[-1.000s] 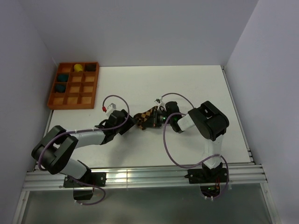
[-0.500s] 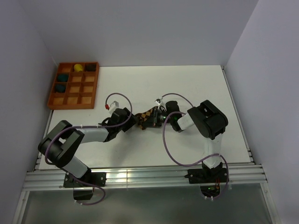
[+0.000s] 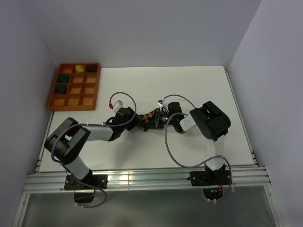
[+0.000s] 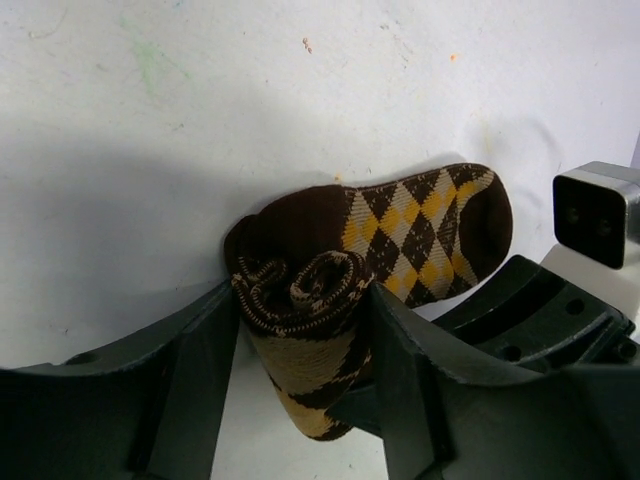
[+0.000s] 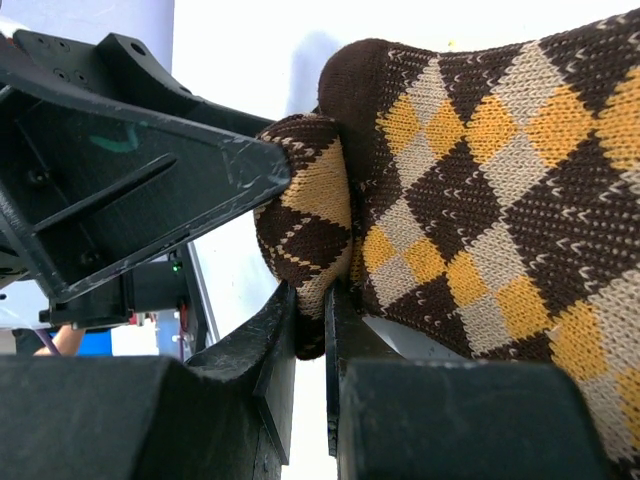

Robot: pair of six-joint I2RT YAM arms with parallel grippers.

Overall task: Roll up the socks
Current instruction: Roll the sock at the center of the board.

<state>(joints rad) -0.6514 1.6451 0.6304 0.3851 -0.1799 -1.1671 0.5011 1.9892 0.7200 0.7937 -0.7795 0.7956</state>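
Stretching low and inward, left hand (image 4: 300, 335) closes around the rolled socks (image 4: 420, 230), right hand (image 5: 310, 310) pinches them.

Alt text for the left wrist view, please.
An argyle sock, its near end rolled up, sits between the left gripper's two dark fingers. Its unrolled toe end lies flat on the white table beyond.

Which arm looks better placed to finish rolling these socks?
Left, probably: the left gripper straddles the rolled end of the socks, ready to turn it, while the right gripper only pinches the fabric beside it.
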